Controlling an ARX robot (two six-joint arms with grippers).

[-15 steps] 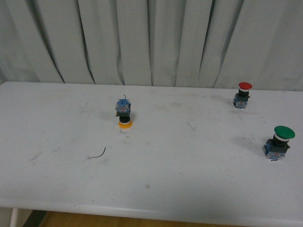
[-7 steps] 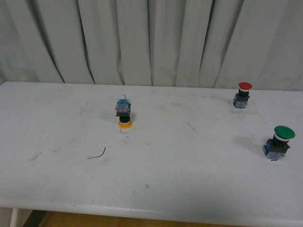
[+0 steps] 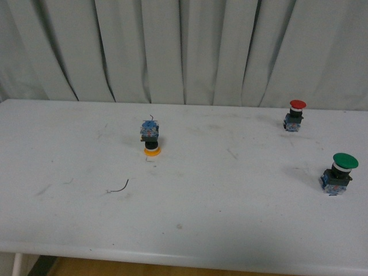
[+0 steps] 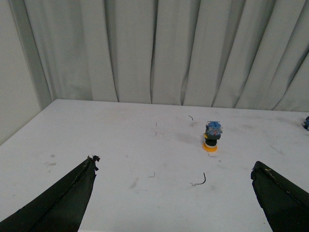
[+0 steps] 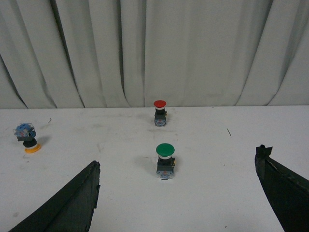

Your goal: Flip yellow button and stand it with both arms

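— Where is the yellow button [image 3: 151, 140]?
— Cap-down on the table [image 3: 230, 218], left of centre, towards the far side.
— And the grippers?
— The left gripper [image 4: 174, 163] and right gripper [image 5: 178, 155] both gape wide, holding nothing.

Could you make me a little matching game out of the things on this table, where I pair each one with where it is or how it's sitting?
Things:
1. yellow button
2. red button
3. green button
4. bent wire

States:
A. upright, nearest the curtain
B. lying flat on the table
C. upside down, cap on the table, blue base on top
D. upright, furthest right in the front view

Pairs: 1-C, 2-A, 3-D, 4-B
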